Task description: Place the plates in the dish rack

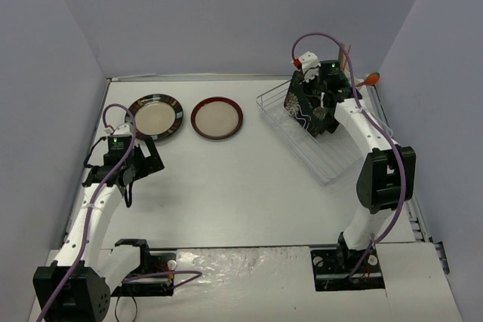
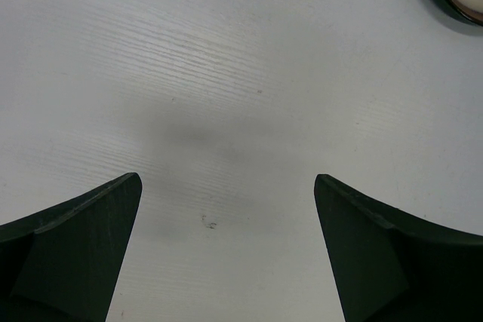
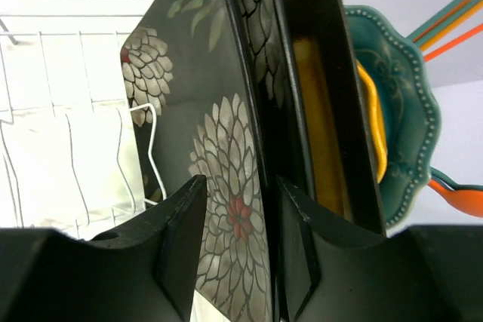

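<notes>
Black floral square plate is standing on edge inside the white wire dish rack; your right gripper is opening around its near rim, letting it go. Crowding it on one side are a black square plate with amber centre and a teal scalloped round plate. Your left gripper is hovering with fingers spread over the white table, near a cream round plate with striped-black rim. The fingers are hiding the floral plate's lower edge.
</notes>
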You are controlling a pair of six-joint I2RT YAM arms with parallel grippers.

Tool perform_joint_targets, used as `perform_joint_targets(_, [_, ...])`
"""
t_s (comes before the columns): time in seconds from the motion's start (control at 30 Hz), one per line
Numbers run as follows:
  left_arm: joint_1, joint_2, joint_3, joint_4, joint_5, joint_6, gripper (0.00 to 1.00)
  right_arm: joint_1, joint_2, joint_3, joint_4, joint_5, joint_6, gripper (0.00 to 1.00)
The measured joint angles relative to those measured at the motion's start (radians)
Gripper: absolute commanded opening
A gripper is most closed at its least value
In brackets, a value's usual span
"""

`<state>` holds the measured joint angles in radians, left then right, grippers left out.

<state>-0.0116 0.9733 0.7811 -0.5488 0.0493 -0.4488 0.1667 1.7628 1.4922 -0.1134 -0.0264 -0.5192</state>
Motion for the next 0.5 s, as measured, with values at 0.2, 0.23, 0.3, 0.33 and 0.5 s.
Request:
perform_joint_targets(0.2, [0.020,0.001,-0.001,0.000,0.011,-0.004,0.97,0.000,-0.041,0.001,-0.010,0.010,0.020,0.72])
perform_joint_targets(0.23, [0.031,0.001,-0.002,0.001,0.014,-0.008,0.97,0.003,-0.055,0.001,-0.013,0.001,0.028,0.76])
perform_joint_targets(0.3, [0.055,0.004,-0.004,0.002,0.023,-0.024,0.97,0.005,-0.097,0.001,-0.011,-0.011,0.046,0.82])
perform_joint_targets(0.33, [0.067,0.009,-0.004,0.005,0.027,-0.040,0.97,0.004,-0.126,0.001,-0.011,-0.019,0.062,0.85])
perform_joint_targets(0.5, [0.118,0.072,-0.004,0.062,0.061,-0.142,0.97,0.004,-0.311,-0.022,0.011,-0.078,0.187,1.00])
